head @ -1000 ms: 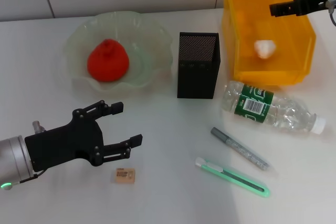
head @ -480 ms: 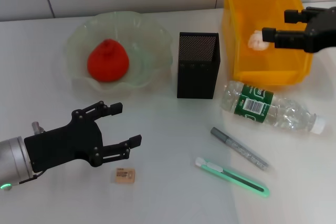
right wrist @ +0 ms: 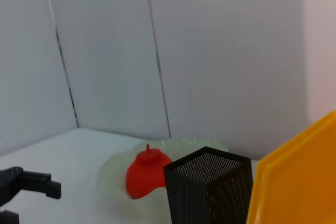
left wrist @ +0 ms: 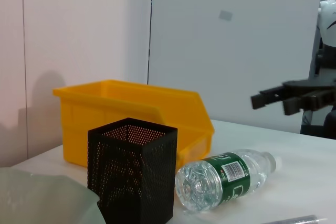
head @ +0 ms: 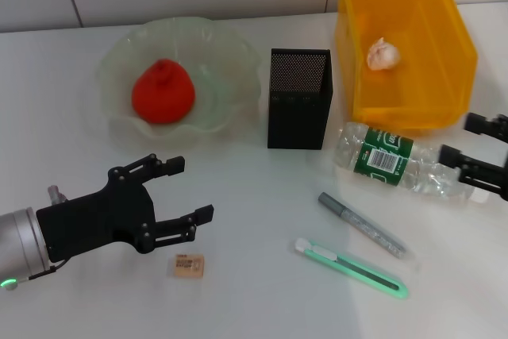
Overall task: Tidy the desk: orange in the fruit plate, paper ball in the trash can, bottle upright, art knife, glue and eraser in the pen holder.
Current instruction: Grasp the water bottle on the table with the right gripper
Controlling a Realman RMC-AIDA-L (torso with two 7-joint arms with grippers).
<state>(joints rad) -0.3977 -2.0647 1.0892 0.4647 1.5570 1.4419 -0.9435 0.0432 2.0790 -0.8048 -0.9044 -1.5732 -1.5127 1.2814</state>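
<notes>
Two pincers open: right pincer (head: 475,153) well above lying bottle's (head: 405,163) cap end; left pincer (head: 190,190) above eraser (head: 189,265).

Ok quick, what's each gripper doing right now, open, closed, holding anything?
Left gripper: open, empty, above the desk near the eraser.
Right gripper: open, empty, above the cap end of the lying bottle.

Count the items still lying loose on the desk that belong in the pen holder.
3: the eraser lies near the left gripper; the glue stick and the art knife lie side by side in front of the fallen bottle. None seems hidden.
</notes>
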